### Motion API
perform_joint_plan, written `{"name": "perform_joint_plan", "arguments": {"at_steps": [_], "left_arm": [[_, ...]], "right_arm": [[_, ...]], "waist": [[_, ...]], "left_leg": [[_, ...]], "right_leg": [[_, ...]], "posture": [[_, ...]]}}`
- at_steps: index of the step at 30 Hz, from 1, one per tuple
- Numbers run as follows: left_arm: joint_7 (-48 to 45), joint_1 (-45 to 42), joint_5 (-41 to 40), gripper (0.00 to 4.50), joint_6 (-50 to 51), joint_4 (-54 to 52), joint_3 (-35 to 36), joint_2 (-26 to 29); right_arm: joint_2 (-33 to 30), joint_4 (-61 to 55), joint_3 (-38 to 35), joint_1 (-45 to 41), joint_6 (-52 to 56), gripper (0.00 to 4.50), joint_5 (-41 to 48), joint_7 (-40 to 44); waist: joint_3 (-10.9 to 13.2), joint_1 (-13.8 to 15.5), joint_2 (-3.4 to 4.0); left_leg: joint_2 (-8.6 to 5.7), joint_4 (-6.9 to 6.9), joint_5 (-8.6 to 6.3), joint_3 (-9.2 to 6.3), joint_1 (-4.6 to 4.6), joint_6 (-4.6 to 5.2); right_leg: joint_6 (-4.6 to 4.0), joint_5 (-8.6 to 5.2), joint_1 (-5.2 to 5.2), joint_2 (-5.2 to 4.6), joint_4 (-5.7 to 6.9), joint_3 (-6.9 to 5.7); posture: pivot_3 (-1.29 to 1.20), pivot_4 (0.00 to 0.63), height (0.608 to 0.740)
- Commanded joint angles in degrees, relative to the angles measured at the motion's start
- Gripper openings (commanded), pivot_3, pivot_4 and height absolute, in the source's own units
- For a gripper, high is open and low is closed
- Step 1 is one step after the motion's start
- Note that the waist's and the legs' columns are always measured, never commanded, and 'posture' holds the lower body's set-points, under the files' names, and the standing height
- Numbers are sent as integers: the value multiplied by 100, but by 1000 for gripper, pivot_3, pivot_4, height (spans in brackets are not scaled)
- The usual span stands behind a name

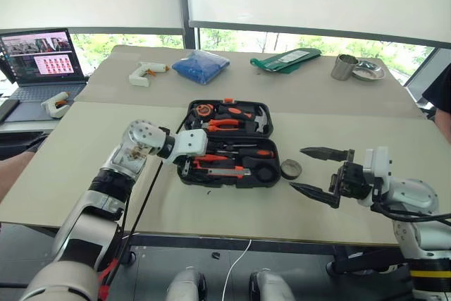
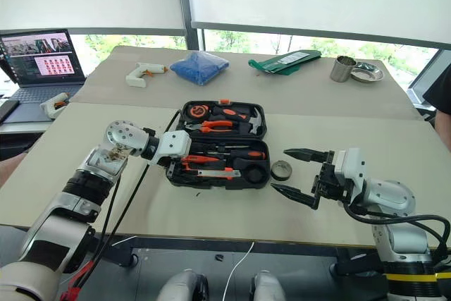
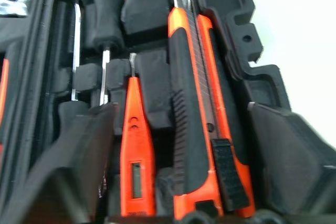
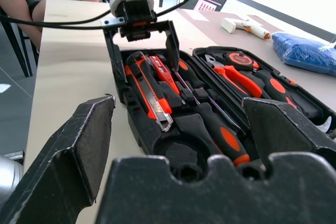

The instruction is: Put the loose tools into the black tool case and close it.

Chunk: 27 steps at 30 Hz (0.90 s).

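The black tool case (image 1: 227, 183) lies open in the middle of the table. In its near half, the orange-and-black utility knife (image 3: 197, 114) and the small all-orange screwdriver (image 3: 136, 156) lie in their slots. A slim screwdriver (image 1: 248, 153) rests further back. My left gripper (image 1: 186, 167) hangs open over the case's left end, with its fingers (image 3: 68, 171) on either side of the knife and orange screwdriver, gripping nothing. The small black tape roll (image 1: 289, 169) lies on the table just right of the case. My right gripper (image 1: 297, 168) is open beside the roll and holds nothing.
The lid half holds pliers (image 1: 224, 124) and a tape measure (image 1: 205, 110). At the back are two white glue guns (image 1: 144, 72), (image 1: 55, 103), a blue bag (image 1: 201, 65), a green pouch (image 1: 285, 59), a metal cup (image 1: 344, 66) and a laptop (image 1: 41, 58). A person (image 1: 442, 96) is at the right edge.
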Motion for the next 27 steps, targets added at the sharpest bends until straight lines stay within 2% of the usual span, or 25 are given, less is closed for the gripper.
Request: {"name": "perform_joint_plan", "arguments": {"at_steps": [1,5,8,12,18,23,27], "left_arm": [[-34,-26,-375,4459,-167,29,262,-139],[-176,-156,-1192,4459,100,112,838,-360],[-368,57,-1362,3755,134,55,950,-285],[34,254,-1090,2254,-205,217,862,-472],[469,540,-736,58,-48,164,572,-784],[902,630,-367,58,212,225,403,-777],[1197,697,-187,58,532,274,345,-738]], "right_arm": [[38,-25,-53,-81,-114,4500,13,-6],[69,35,-48,-104,-122,4500,-4,4],[146,7,-137,-33,-47,4500,51,-179],[210,-80,-128,120,-82,4500,29,-258],[241,-103,-119,210,-135,4500,10,-285],[216,-76,-149,271,-170,4500,17,-237],[245,-56,-129,284,-190,4500,15,-238]], "waist": [[0,1,0],[1,4,-1],[0,-7,-1],[0,-3,0],[0,12,0],[-1,5,1],[-1,4,1]], "left_leg": [[0,1,0,0,0,0],[0,9,0,-1,-1,0],[1,11,0,-2,-1,0],[1,11,1,-2,2,-1],[-2,19,0,-3,1,2],[-1,18,0,-7,4,2],[1,19,0,-8,41,1]], "right_leg": [[0,0,0,0,0,0],[0,1,1,-1,3,-1],[0,1,2,0,6,-1],[0,1,3,1,8,0],[2,3,10,-1,6,0],[2,3,11,0,7,0],[13,-3,45,0,6,0]], "posture": [[0,150,739],[0,150,739],[0,150,739],[0,150,739],[0,150,739],[0,150,739],[0,150,739]]}}
